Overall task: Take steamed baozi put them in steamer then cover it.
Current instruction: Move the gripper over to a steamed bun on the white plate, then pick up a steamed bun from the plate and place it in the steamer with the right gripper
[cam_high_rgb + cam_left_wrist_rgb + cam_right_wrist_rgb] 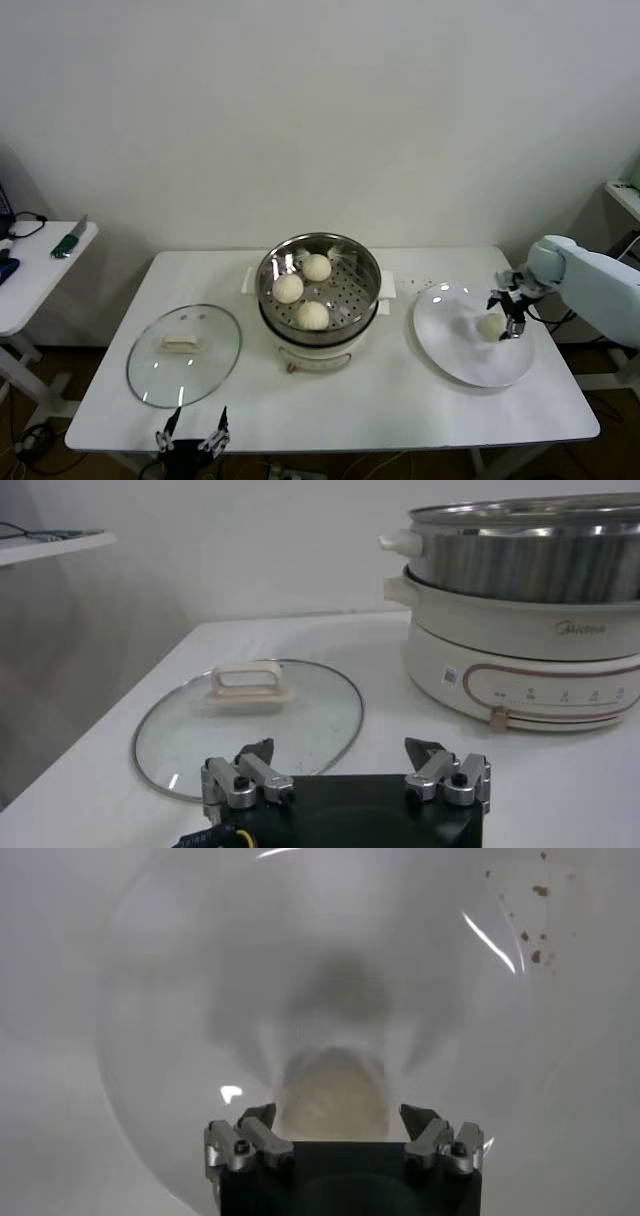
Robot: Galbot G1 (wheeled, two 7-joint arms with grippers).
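Observation:
Three steamed baozi (316, 267) (288, 288) (312, 315) lie in the steel steamer (366, 262) on its white pot base at the table's middle. One more baozi (491, 325) sits on the white plate (470, 362) at the right. My right gripper (510, 312) hangs open directly over that baozi (335, 1093), a fingertip on either side and not touching it. The glass cover (150, 375) lies flat at the left with its cream handle (249, 685) up. My left gripper (192, 430) is parked open at the table's front edge, just short of the cover (300, 720).
A side table (40, 275) at the far left carries a green-handled knife (68, 241) and cables. The wall runs close behind the main table (400, 420). Small brown crumbs (537, 918) dot the tabletop beside the plate (140, 998).

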